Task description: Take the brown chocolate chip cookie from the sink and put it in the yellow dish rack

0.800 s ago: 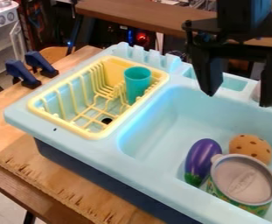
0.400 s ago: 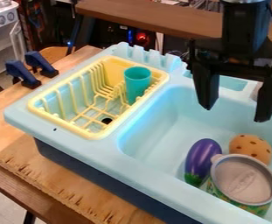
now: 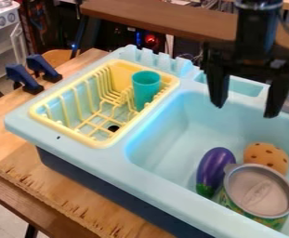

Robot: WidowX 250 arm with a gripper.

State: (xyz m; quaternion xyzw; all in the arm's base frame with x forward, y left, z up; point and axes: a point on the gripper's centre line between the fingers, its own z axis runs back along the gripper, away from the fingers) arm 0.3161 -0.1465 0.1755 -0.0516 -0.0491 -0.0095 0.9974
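The open, empty gripper [image 3: 245, 109] hangs over the back of the sink [image 3: 162, 135], above and behind the eggplant [image 3: 213, 168], which lies roughly front to back (green end nearer me) beside the can [image 3: 258, 191] and cookie [image 3: 267, 157]. Its fingers sit slightly higher and closer together than a moment ago; the eggplant hasn't budged.
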